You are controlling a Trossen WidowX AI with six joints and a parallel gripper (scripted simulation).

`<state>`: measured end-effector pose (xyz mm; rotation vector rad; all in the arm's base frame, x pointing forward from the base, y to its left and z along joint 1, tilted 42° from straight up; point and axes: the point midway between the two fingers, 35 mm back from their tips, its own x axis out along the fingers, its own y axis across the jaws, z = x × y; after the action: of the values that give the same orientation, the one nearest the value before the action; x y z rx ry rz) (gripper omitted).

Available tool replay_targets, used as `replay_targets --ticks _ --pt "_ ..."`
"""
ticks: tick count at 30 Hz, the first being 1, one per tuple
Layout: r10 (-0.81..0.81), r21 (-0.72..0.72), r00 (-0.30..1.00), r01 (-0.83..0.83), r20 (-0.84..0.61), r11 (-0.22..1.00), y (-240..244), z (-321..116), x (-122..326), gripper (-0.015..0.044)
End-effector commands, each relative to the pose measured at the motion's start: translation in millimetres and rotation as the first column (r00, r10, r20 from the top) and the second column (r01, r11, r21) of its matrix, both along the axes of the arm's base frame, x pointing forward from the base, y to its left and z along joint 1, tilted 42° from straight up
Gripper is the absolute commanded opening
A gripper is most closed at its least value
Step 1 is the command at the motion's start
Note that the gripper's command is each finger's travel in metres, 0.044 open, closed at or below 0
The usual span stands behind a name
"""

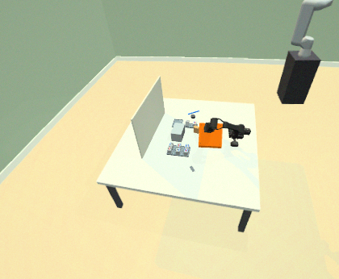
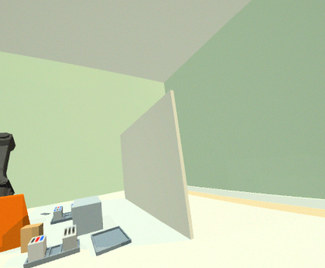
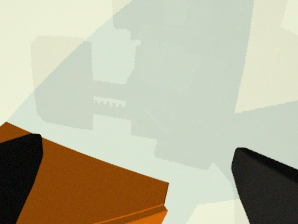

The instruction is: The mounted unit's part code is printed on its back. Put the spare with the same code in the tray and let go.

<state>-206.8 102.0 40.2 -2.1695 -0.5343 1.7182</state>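
My gripper (image 1: 208, 128) (image 3: 139, 153) is open and empty, above the orange block. A flat grey tray (image 1: 177, 121) (image 2: 111, 240) holds nothing that shows. One grey rack (image 2: 56, 252) bears a pale unit with black, red and blue stripes (image 2: 37, 249) and a pale unit with dark stripes (image 2: 70, 238), with an empty slot between. Another rack (image 1: 173, 153) (image 2: 66, 218) bears several pale units with coloured marks; one unit (image 1: 186, 150) (image 2: 58, 213) stands at its end. Which unit is the mounted one is unclear, and no printed code is readable.
A grey box (image 1: 177, 131) (image 2: 87, 215) stands between the racks. The orange block (image 1: 210, 139) (image 2: 4, 225) (image 3: 95, 185) is beside a small tan block (image 1: 196, 129) (image 2: 32, 233). An upright panel (image 1: 149, 117) (image 2: 151, 166) stands beyond. A blue stick (image 1: 194, 112) lies near a dark round thing (image 1: 193, 116).
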Motion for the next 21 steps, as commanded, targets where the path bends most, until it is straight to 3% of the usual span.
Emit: replay_targets --ticks 1,9,15,21 --pt "0.0 0.0 1.0 0.0 0.0 1.0 0.0 0.0 0.0 0.0426" --pt "-0.039 -0.004 0.999 0.039 -0.014 0.999 7.5 2.7 0.6 0.044" --pt "-0.294 -0.036 0.95 0.292 -0.105 0.956 60.7 22.7 14.6 0.044" --pt "-0.543 -0.074 0.814 0.54 -0.206 0.838 118.4 48.4 50.8 0.044"
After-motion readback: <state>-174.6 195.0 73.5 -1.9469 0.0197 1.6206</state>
